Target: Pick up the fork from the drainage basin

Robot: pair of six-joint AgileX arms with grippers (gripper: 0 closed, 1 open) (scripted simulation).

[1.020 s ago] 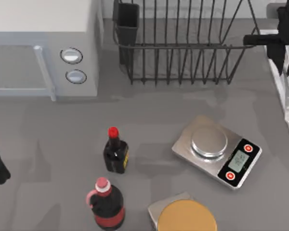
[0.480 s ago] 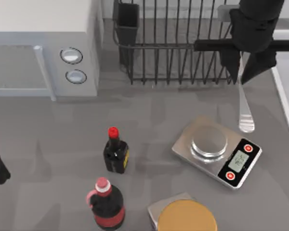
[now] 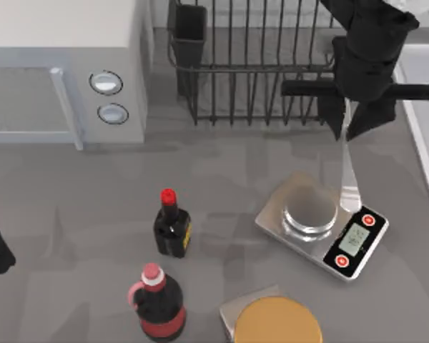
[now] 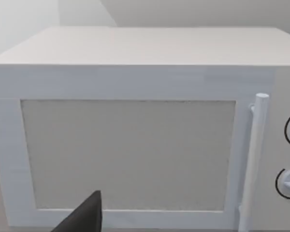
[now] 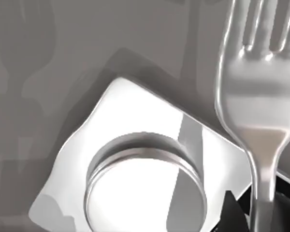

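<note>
One fork (image 3: 349, 171) up and clear, hanging from the right gripper (image 3: 360, 125) near the desk's far right corner, in front of the wire rack (image 3: 257, 64). Fingers clamped on the handle's upper end, tines dangling over the kitchen scale (image 3: 322, 225), apparently not touching it. Looks like the pick is essentially done; nothing left but to set the fork down on the scale. Drainage basin hard to make out, barely a pale strip at the right edge. Grip point itself hidden behind the black wrist. Left arm parked at the desk's left edge, facing the microwave (image 4: 135, 135).
</note>
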